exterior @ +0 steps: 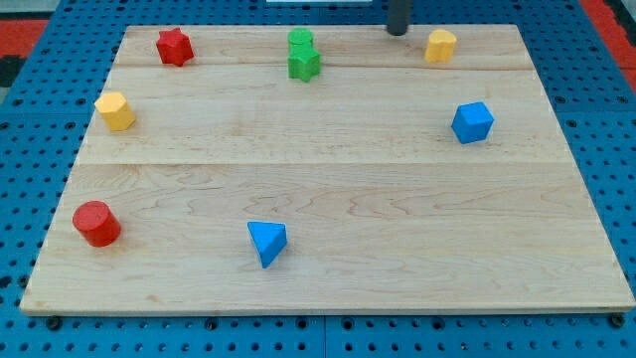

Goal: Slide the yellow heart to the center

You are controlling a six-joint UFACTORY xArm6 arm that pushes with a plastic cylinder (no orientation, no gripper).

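The yellow heart (440,45) sits near the top edge of the wooden board (328,179), right of centre. My tip (397,32) is at the top edge, just to the left of the yellow heart, with a small gap between them. Only the lower end of the rod shows; the rest is cut off by the view's top.
A green round block (301,41) touches a green star (304,65) at the top middle. A red star (174,46) is at the top left, a yellow hexagon (114,109) at the left, a red cylinder (96,223) at the bottom left, a blue triangle (266,242) at the bottom, and a blue cube (472,121) at the right.
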